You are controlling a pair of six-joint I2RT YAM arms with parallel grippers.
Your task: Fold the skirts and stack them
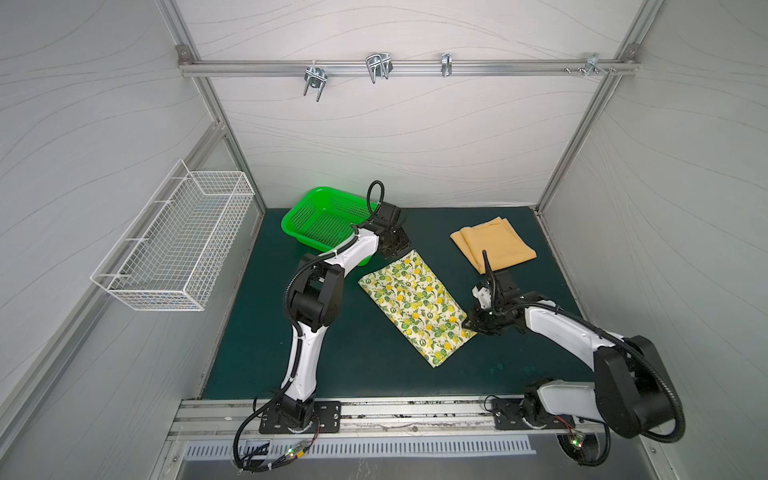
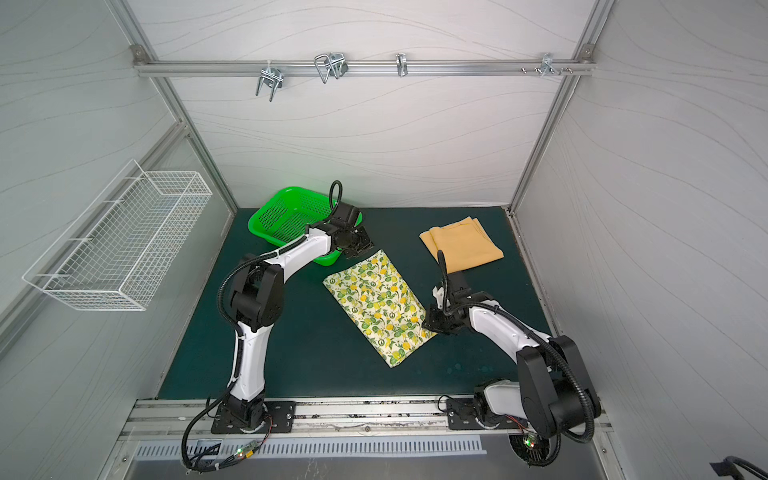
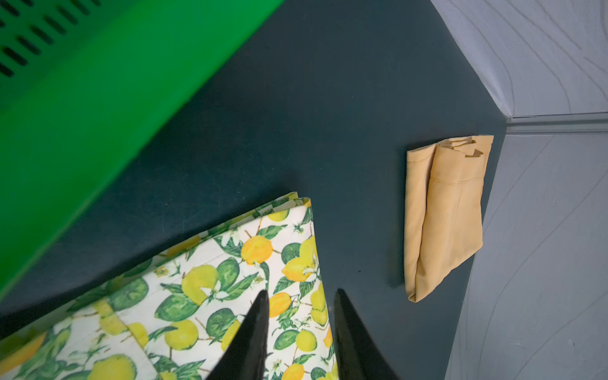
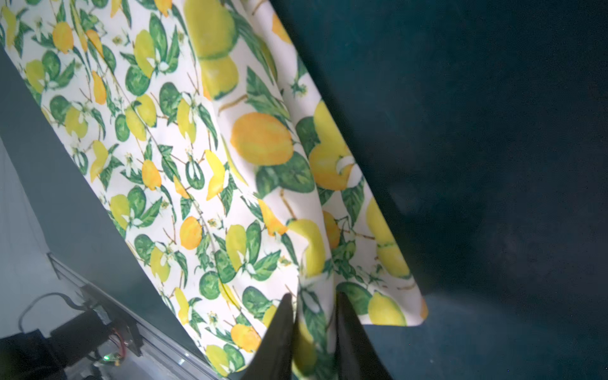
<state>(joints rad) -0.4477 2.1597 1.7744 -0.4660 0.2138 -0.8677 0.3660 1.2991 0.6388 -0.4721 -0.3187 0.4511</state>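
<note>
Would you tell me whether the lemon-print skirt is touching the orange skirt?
Apart. In both top views, bare green mat shows between the lemon-print skirt and the orange skirt.

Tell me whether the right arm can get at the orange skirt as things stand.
Probably yes. The orange skirt lies folded on the mat just beyond the right gripper, with only bare mat between them and nothing on top. The gripper is at the lemon skirt's corner, jaws parted.

Soft cloth lemon skirt [image 1: 415,305], glossy plastic basket [image 1: 309,218]

2 skirts [image 1: 417,306] [image 1: 493,243], 1 grn basket [image 1: 322,218], 1 wire basket [image 1: 174,249].
</note>
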